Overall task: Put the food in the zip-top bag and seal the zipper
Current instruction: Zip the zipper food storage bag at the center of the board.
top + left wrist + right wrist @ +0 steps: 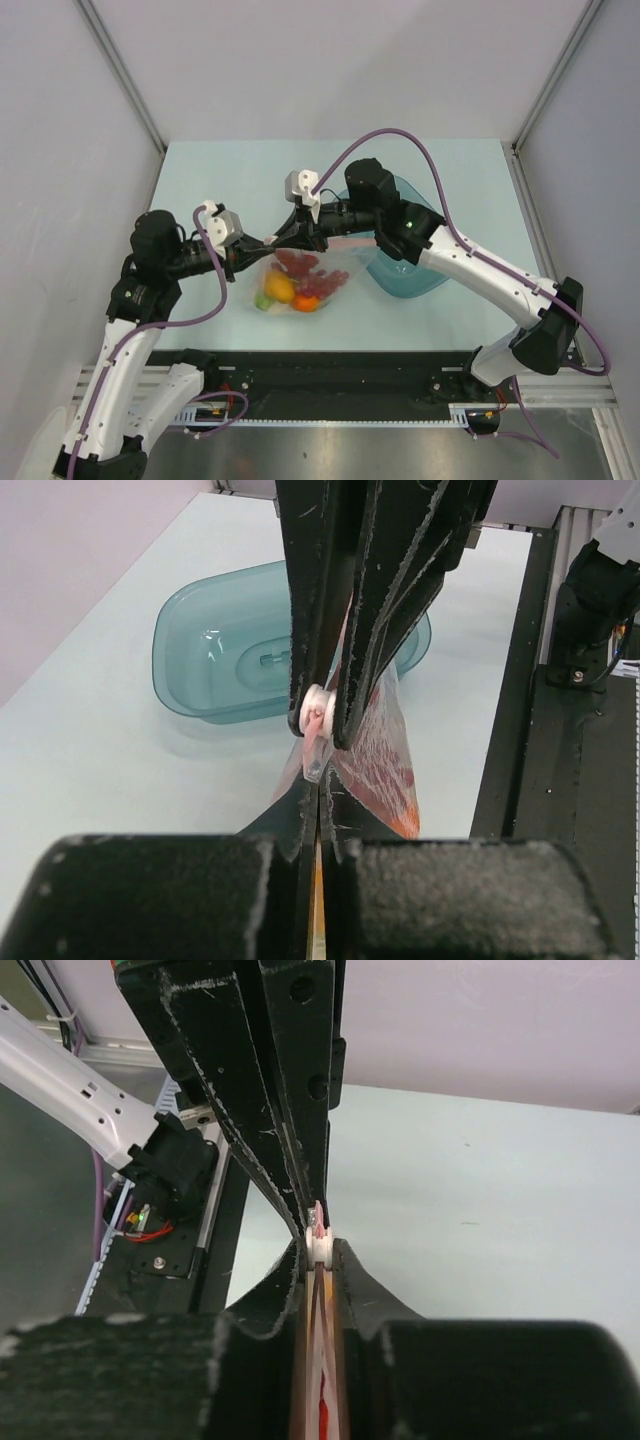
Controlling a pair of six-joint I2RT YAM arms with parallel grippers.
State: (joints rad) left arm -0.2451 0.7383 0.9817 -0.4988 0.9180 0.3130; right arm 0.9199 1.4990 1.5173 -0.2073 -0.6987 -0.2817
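Note:
The zip-top bag [300, 282] hangs between my two grippers, just above the table. Through its clear wall shows the food: a yellow-orange fruit [281, 288], a dark red clump [302, 264] and an orange piece [306, 303]. My left gripper [268, 243] [320, 796] is shut on the bag's top edge. Right against it, my right gripper [300, 228] [321, 1252] is clamped on the zipper's white slider [316, 712] [321, 1247]. The pink strip [322, 1360] runs back between the right fingers.
A translucent blue bowl [412, 262] [225, 650] sits on the table right of the bag, under my right arm. A black rail [330, 385] runs along the table's near edge. Grey walls close in the left, right and back.

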